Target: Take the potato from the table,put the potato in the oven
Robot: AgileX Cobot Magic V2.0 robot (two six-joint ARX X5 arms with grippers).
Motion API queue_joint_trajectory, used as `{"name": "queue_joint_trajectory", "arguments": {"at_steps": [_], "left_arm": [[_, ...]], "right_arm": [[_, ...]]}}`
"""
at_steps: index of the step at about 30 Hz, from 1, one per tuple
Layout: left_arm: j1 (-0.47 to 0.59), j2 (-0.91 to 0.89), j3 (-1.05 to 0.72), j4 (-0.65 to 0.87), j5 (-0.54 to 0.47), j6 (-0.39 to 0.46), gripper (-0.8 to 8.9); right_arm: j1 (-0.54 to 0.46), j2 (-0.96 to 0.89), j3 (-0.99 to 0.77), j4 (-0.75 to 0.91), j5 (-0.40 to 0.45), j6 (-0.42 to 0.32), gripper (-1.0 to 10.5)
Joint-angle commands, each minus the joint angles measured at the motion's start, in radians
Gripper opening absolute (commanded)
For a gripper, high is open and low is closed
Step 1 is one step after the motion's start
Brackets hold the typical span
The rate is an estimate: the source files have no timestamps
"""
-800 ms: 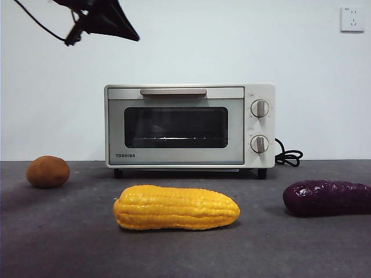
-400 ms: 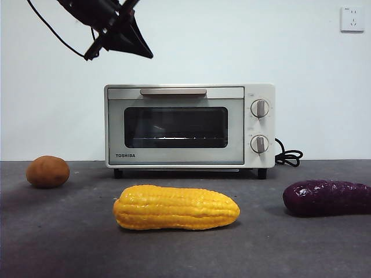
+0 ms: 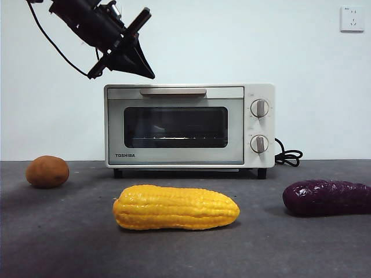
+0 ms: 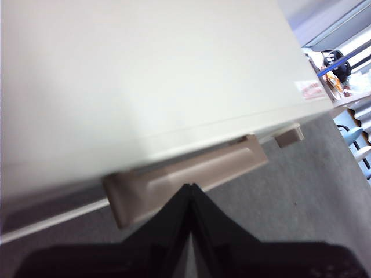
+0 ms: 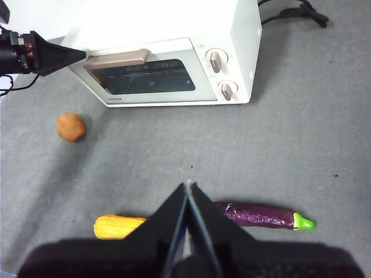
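Above oven handle, closed empty left claw

Left tool hangs high, tilted down, jaws pressed together. Right tool hovers higher, jaws also together.

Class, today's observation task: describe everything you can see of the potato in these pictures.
The potato is a small, rounded, brown-orange lump with matte skin. It rests on the dark grey table, off to one side of the oven and apart from it, with the corn lying nearer the camera. Nothing but the table touches it; neither gripper is near it.
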Motion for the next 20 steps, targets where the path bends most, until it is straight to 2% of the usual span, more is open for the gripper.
{"name": "queue_joint_trajectory", "arguments": {"at_steps": [1, 20], "left_arm": [[-0.004, 0.019, 0.003, 0.029, -0.002, 0.002, -0.06], [-0.007, 0.052, 0.005, -0.01, -0.052, 0.015, -0.06]], "right_arm": [[0.001, 0.003, 0.003, 0.0, -0.005, -0.011, -0.1], [0.001, 0.026, 0.003, -0.008, -0.006, -0.011, 0.0]]}}
